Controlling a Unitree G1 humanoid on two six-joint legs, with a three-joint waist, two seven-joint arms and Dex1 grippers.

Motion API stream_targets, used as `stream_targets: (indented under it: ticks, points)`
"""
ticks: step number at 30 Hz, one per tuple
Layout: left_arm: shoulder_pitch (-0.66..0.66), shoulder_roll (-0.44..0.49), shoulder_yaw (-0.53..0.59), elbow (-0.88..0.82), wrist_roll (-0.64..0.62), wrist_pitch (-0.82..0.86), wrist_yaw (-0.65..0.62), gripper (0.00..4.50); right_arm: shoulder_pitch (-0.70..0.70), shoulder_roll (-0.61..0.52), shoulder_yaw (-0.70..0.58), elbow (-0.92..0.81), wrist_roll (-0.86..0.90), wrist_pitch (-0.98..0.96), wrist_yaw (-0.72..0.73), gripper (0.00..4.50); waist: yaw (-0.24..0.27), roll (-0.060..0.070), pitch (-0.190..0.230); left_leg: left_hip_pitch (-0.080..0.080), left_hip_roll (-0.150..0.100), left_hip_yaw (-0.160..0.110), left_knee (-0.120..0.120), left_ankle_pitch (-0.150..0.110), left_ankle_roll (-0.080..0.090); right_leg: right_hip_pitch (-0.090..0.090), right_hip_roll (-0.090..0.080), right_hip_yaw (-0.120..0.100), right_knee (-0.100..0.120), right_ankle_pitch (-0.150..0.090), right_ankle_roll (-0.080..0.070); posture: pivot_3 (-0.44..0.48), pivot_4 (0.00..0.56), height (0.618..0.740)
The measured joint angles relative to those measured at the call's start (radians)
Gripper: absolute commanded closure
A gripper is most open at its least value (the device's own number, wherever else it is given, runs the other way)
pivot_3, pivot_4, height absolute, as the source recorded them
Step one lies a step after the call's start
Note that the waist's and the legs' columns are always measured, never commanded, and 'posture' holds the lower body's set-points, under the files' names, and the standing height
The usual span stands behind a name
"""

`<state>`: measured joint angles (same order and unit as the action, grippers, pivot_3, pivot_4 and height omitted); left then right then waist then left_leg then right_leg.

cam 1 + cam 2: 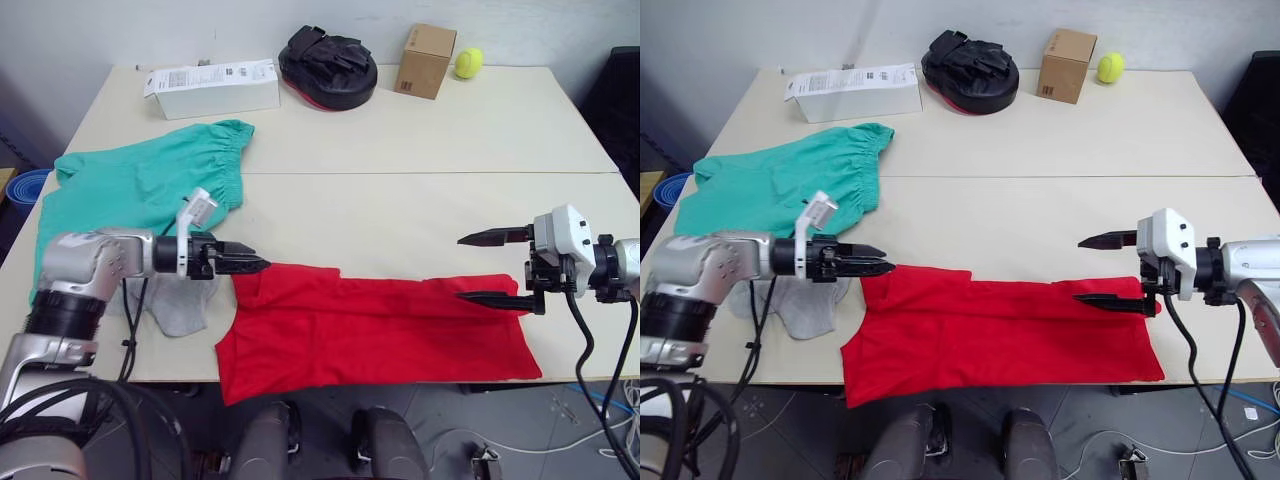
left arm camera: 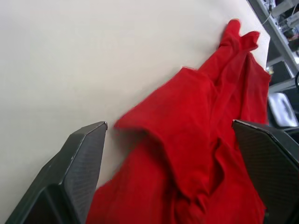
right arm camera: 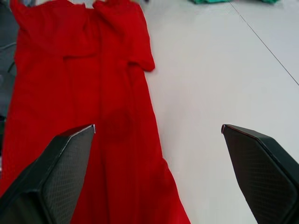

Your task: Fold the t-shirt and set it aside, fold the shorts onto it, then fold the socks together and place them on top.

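We see a bright red soft fabric t-shirt (image 1: 375, 330) lying lengthwise along the near edge of a pale beige table (image 1: 420, 200), folded into a long band, with its near-left corner hanging slightly over the edge. The left gripper (image 1: 255, 264), two black fingers on a grey arm, hovers at the shirt's far-left corner; in the left wrist view its fingers (image 2: 79, 172) stand wide apart, with the red cloth between them but not gripped. The right gripper (image 1: 478, 268) is at the shirt's right end, its fingers likewise spread: the upper one is over bare table beyond the shirt, the lower one just above the red fabric. In the right wrist view the shirt runs away between the fingers (image 3: 56, 172), a small dark patch showing on its surface.

The large teal-green cloth shorts (image 1: 150, 190), with a gathered waistband, lie spread on the left side of the table, beyond the left arm. The small light grey knit socks (image 1: 180, 305) lie at the near-left, partly hidden beneath that arm, just beside the shirt's left edge.

Along the far edge stand a white rectangular carton (image 1: 212, 88), a black padded mitt with red trim (image 1: 328, 66), a small brown cardboard box (image 1: 425, 60), and a yellow-green ball (image 1: 468, 63).
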<state>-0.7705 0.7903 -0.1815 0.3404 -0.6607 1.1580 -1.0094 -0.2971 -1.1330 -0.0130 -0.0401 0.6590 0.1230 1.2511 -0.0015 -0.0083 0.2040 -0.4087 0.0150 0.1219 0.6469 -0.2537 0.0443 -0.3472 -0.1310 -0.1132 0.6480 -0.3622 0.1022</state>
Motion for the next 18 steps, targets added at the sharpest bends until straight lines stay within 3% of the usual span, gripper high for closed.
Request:
stream_targets:
  ticks: [5, 9, 18]
  points:
    - [-0.100, -0.014, -0.047, 0.105, 0.035, 0.142, -0.019, 0.01, 0.001, 0.024, -0.041, -0.037, -0.011, 0.050, -0.003, 0.08, 0.001, -0.004, 0.002, 0.000, 0.000, 0.000, 0.000, 0.000, 0.000, 0.001, -0.001, 0.000, 0.000, 0.000, 0.000, 0.000, 0.150, 0.740]
    - [-0.170, -0.076, -0.006, 0.243, 0.043, 0.214, -0.005, 0.01, 0.020, 0.045, -0.074, -0.051, -0.023, 0.067, -0.001, 0.08, 0.005, -0.005, 0.002, 0.000, 0.000, -0.001, 0.001, 0.000, 0.000, 0.001, -0.001, 0.000, 0.000, 0.000, 0.000, 0.000, 0.150, 0.740]
    - [-0.242, -0.177, 0.029, 0.375, 0.082, 0.226, 0.006, 0.01, 0.028, 0.087, -0.083, -0.076, -0.054, 0.095, -0.001, 0.08, 0.004, -0.006, 0.003, 0.000, 0.000, -0.001, 0.001, 0.000, 0.000, 0.001, -0.001, 0.000, 0.000, 0.000, 0.000, 0.000, 0.150, 0.740]
